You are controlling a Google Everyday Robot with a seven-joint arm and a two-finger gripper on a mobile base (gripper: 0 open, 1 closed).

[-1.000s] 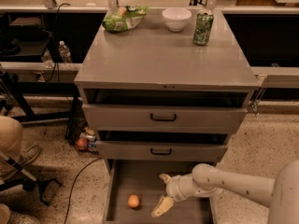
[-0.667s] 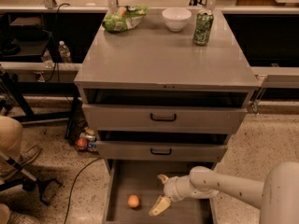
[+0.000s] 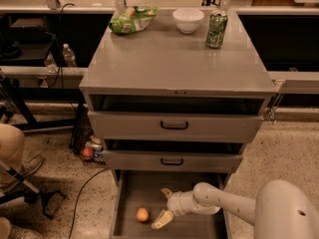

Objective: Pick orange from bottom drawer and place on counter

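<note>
The orange point(image 3: 143, 214) lies on the floor of the open bottom drawer point(image 3: 194, 230), towards its left side. My gripper point(image 3: 164, 206) is inside the drawer just right of the orange, its two pale fingers spread open and pointing left at it, not touching. My white arm comes in from the lower right. The counter point(image 3: 174, 59) is the wide grey cabinet top above.
On the counter stand a green chip bag point(image 3: 130, 20), a white bowl point(image 3: 188, 20) and a green can point(image 3: 217, 29). The two upper drawers point(image 3: 174, 125) are slightly open. Floor clutter with a red round thing point(image 3: 87, 153) lies left of the cabinet.
My gripper has moved left across the drawer floor, closer to the orange. The orange has not moved.
</note>
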